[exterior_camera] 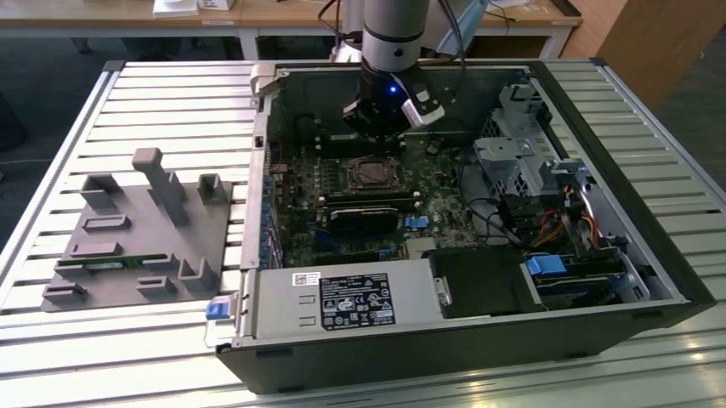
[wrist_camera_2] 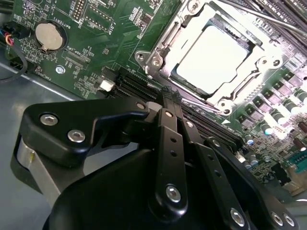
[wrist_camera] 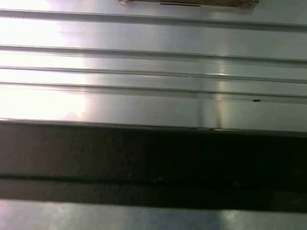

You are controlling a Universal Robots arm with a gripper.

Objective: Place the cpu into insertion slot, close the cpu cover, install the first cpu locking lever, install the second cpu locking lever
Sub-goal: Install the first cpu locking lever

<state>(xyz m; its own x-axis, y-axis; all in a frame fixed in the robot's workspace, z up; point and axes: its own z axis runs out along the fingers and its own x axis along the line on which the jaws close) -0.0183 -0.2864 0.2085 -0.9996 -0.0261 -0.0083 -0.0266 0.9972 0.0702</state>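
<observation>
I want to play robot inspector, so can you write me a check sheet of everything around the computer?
Surface: slatted metal table, carrying an open computer case.
Job's things: the cpu sits in the insertion slot; the cpu cover lies down over it.
Clutter: grey holder tray beside the case, on the exterior view's left.
Grippers: gripper shut, holding nothing, over the green board close to the slot.
Cables: black and orange bundle inside the case, on the exterior view's right.
Surroundings: wooden desk behind the table.
</observation>
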